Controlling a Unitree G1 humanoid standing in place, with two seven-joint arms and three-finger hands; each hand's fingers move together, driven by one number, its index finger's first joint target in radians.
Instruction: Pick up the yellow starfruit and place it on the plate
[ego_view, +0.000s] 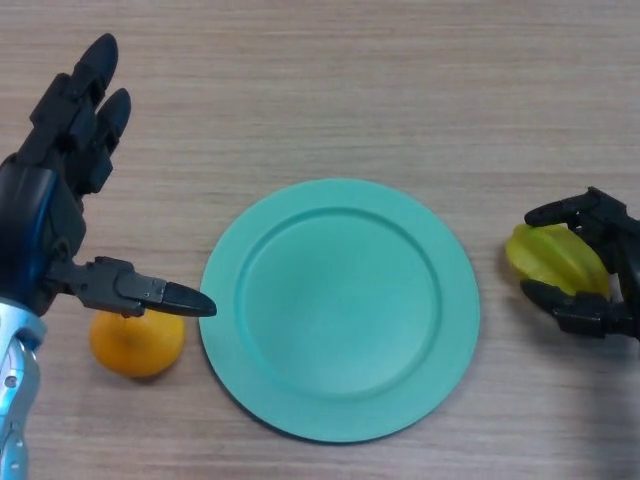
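Note:
The yellow starfruit (552, 258) lies on the wooden table to the right of the teal plate (340, 305). My right hand (598, 268) comes in from the right edge, its black fingers and thumb curled round the fruit's top and bottom. The starfruit's left end pokes out toward the plate. The plate sits in the middle of the table with nothing on it. My left hand (55, 200) hovers at the left, fingers straight and pointing away, its thumb stretched toward the plate's left rim.
An orange (137, 343) rests on the table just left of the plate, partly under my left thumb. Bare wooden tabletop runs along the far side.

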